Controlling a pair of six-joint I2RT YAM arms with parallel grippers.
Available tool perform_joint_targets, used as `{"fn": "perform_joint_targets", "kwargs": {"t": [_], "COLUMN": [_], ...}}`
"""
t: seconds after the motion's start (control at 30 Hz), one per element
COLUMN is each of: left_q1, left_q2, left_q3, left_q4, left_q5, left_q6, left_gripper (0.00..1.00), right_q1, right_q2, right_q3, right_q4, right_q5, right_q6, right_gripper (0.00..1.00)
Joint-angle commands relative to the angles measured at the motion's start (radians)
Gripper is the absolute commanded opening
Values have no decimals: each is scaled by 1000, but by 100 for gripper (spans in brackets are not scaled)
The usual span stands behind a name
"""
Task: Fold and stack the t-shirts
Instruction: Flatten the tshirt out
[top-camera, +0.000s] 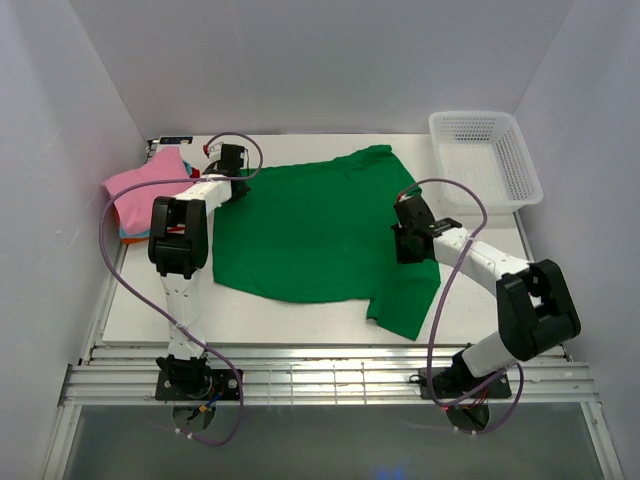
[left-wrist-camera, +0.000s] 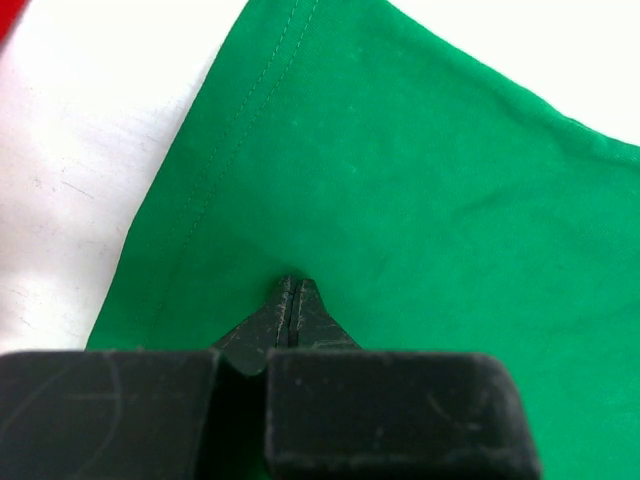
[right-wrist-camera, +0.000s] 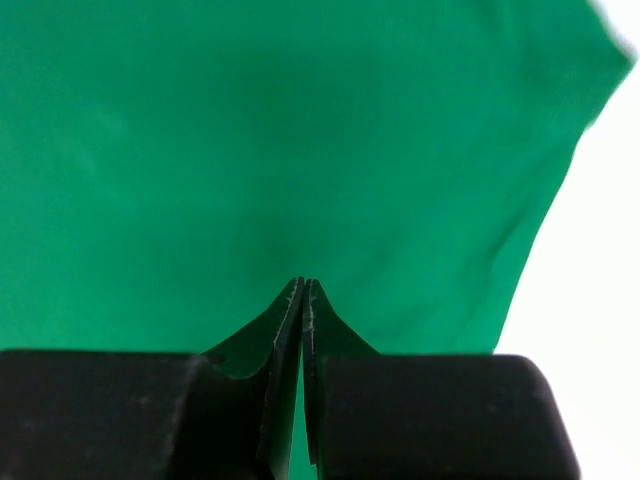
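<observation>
So nearest the arm bases there's just bare worktop. Then comes the green shirt, spread out pretty much flat across the middle of the frame, with no fold in it yet as far as I can see.

The right claw is pinched shut, tips just above the cloth near the shirt's right edge. The left claw is shut too, sitting at the shirt's upper left corner by the hem. Can't tell if either one actually has a bit of fabric caught between the tips.

Further back, upper left, is a folded pile with a pink shirt on top and other colours peeking out under it. A white basket sits upper right.

My guess: the pile is done, and the green one needs folding and stacking.
</observation>
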Motion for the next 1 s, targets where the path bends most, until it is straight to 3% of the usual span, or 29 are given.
{"fn": "perform_joint_targets", "kwargs": {"t": [0.0, 0.27, 0.97], "left_q1": [8, 2, -1], "left_q2": [-56, -72, -90], "left_q3": [-28, -41, -68], "left_q4": [-49, -46, -32], "left_q5": [25, 39, 54], "left_q6": [3, -4, -6], "left_gripper": [0, 0, 0], "right_q1": [38, 93, 202], "right_q2": [-117, -260, -305], "right_q3": [-89, -204, -372], "right_q4": [-58, -96, -171], "right_q5": [45, 66, 111], "right_q6": [97, 171, 326], "right_gripper": [8, 8, 8]}}
